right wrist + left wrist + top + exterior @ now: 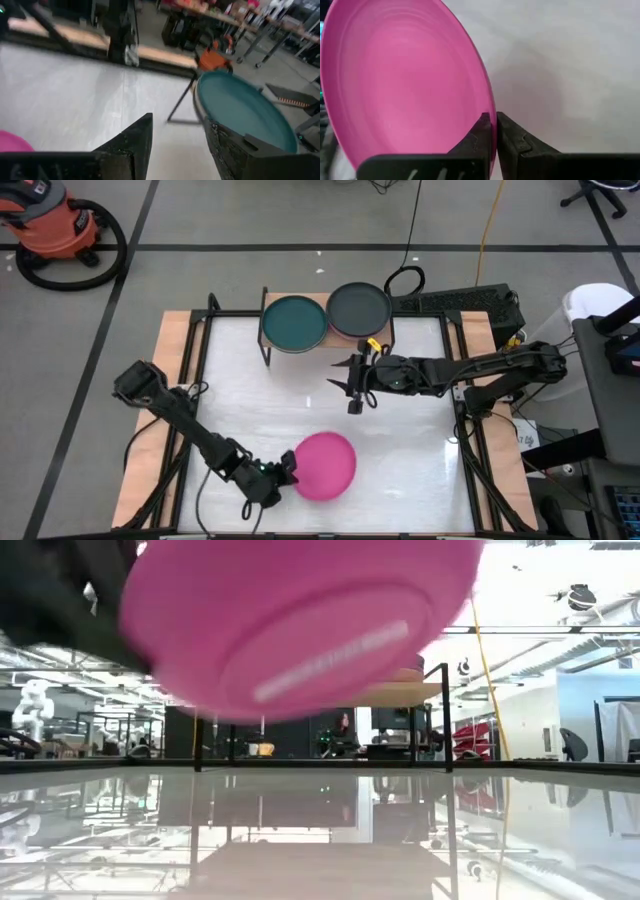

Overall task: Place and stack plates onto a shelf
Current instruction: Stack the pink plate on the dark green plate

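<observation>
A hot pink plate (326, 465) hangs over the table's near middle, held by my left gripper (288, 471), which is shut on it. The low view shows its underside (300, 620) above the table top. The shelf (385, 332) stands at the far edge, with a dark teal plate (294, 322) and a charcoal plate (359, 308) lying flat on its plank. My right gripper (354, 390) is open over the table's middle, just in front of the shelf and touching nothing. In the right wrist view the teal plate (245, 107) lies beyond its fingers. The pink plate's edge shows at the lower left. My left gripper (493, 120) pinches the pink plate's rim (490, 107) on its left edge, one finger (475, 137) on the plate's inner face and the other (520, 142) on its underside. The fingers come from the table's left. The plate is lifted clear of the table and tilted.
The white table top has wooden side strips (175, 340) and black frame posts. The shelf's thin black legs (180, 102) stand on the far part of the table. An orange shop vacuum (55, 230) and cables lie on the floor beyond.
</observation>
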Robot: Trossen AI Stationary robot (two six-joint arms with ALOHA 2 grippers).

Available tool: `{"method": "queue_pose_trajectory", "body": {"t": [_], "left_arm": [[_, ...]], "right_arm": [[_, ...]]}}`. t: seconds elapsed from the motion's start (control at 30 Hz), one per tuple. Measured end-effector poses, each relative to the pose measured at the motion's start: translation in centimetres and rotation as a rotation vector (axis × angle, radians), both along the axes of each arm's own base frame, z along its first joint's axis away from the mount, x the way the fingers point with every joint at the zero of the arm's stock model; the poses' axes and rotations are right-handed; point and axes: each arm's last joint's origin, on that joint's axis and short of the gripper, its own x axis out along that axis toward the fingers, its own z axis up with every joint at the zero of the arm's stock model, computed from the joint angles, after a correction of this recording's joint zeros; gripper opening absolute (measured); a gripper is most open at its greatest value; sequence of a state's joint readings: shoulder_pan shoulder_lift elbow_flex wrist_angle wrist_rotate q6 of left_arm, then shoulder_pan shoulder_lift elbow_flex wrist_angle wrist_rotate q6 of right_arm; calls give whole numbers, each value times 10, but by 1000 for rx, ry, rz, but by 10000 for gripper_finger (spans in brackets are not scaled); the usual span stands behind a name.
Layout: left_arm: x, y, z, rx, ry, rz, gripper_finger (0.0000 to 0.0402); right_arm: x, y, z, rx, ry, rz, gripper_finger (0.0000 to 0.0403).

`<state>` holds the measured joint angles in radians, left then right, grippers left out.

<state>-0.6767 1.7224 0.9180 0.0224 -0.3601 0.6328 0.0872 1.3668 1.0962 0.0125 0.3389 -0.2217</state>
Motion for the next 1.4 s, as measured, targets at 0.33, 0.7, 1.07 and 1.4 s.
{"method": "queue_pose_trajectory", "body": {"t": [0.33,0.7,1.07,1.4], "left_arm": [[-22,62,79,63,-89,198,12],[-36,178,144,90,-225,474,12],[-14,260,157,43,13,666,12],[-8,287,142,-53,98,761,21]], "right_arm": [[-24,4,36,7,-162,25,159],[-53,13,57,52,-214,60,159],[-54,13,55,34,-190,41,159],[-54,13,53,39,-178,40,160]]}}
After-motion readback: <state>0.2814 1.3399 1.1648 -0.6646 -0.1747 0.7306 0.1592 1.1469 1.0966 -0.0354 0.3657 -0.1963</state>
